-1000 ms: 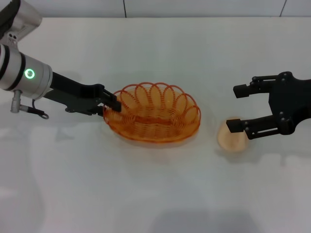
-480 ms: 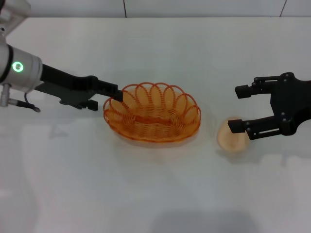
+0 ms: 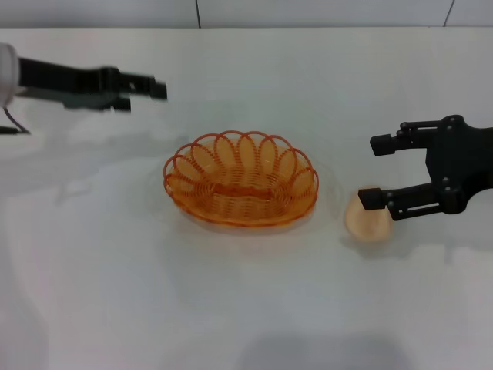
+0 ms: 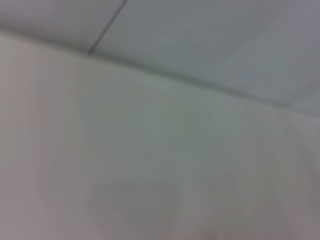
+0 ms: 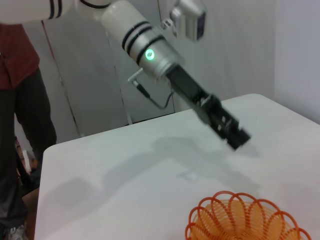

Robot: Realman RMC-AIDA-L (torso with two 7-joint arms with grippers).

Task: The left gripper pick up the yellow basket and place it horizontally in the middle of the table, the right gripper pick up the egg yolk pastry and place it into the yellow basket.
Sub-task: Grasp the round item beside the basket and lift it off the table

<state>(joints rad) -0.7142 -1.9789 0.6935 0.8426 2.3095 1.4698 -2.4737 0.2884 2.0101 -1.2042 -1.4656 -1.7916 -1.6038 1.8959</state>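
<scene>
The yellow basket [image 3: 240, 179] stands upright and lengthwise across the middle of the white table [image 3: 231, 308]. Its rim also shows in the right wrist view [image 5: 245, 220]. My left gripper [image 3: 146, 86] is raised over the far left of the table, well clear of the basket and empty. It also shows in the right wrist view [image 5: 233, 134]. The egg yolk pastry [image 3: 368, 221] lies on the table to the right of the basket. My right gripper [image 3: 371, 171] is open, its near finger over the pastry's top edge. The left wrist view shows only blurred table [image 4: 150, 175] and wall.
A person in a red top [image 5: 15, 100] stands beyond the table's near left corner, behind my left arm [image 5: 150, 47]. The table's back edge meets a pale wall [image 3: 308, 11].
My left gripper has let go of the basket's left rim and pulled up and back to the far left. The basket, the pastry and the right gripper have stayed put.
</scene>
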